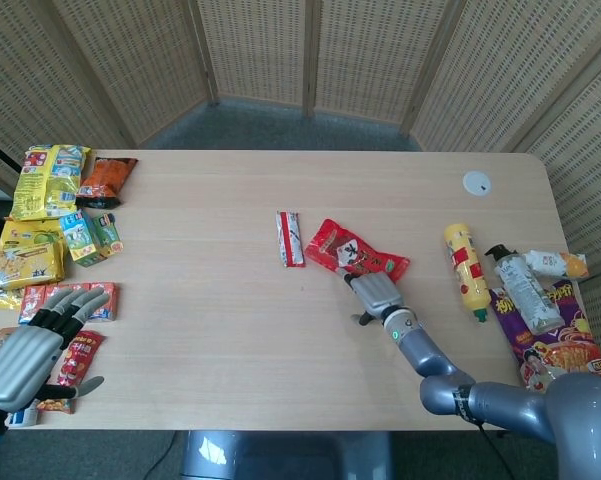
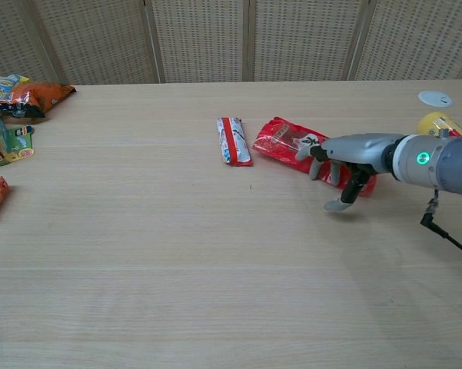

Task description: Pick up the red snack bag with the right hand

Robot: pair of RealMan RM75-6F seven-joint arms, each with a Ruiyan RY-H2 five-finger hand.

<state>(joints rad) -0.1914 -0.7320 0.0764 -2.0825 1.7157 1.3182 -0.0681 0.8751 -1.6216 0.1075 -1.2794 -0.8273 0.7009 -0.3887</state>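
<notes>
The red snack bag lies flat on the wooden table, slanting across it near the middle. My right hand is at the middle of the bag's near edge. Its fingers are spread and curve down at the bag's middle. The thumb points at the table in front of the bag, apart from it. Nothing is lifted. My left hand hovers at the table's near left corner with its fingers apart and nothing in it. It shows only in the head view.
A narrow red-and-white packet lies just left of the bag. A yellow bottle, a clear bottle and a purple bag lie at the right. Several snack packs crowd the left edge.
</notes>
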